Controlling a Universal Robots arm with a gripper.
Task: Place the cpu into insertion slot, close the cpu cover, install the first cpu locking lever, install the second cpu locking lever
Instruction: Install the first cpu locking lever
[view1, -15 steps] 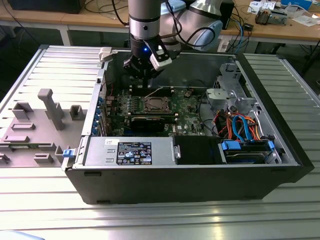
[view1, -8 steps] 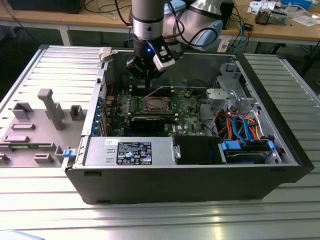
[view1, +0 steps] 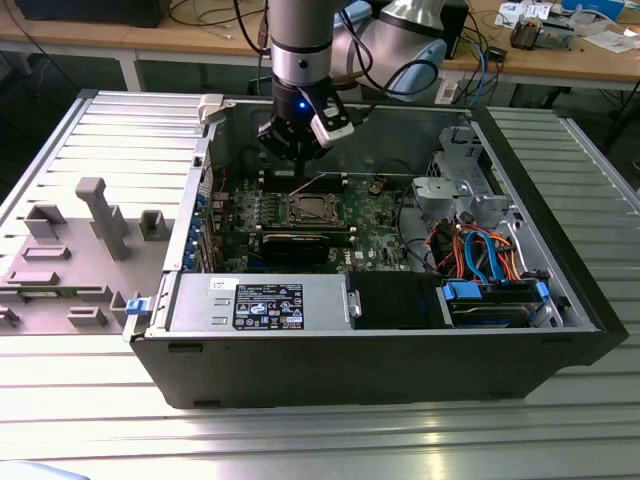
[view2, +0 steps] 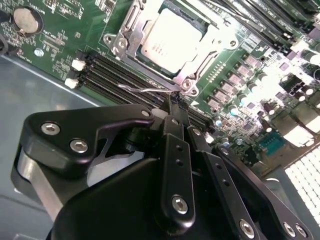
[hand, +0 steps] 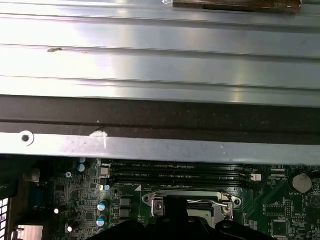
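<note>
The cpu lies flat in the insertion slot on the green board, its silver top showing through the window of the cpu cover, which lies down over it. A thin wire locking lever stands off the socket's edge beside the memory slots; it also shows in the first wrist view. My gripper is shut, with its black fingertips against this lever close to the socket's corner. I cannot tell whether the wire is pinched between them. In the exterior view the gripper hangs just behind the socket.
Long dark memory slots run beside the socket. A black graphics card lies in front of it, then the power supply and drive bay. The case's metal wall rises close behind the gripper. A grey fixture stands outside on the exterior view's left.
</note>
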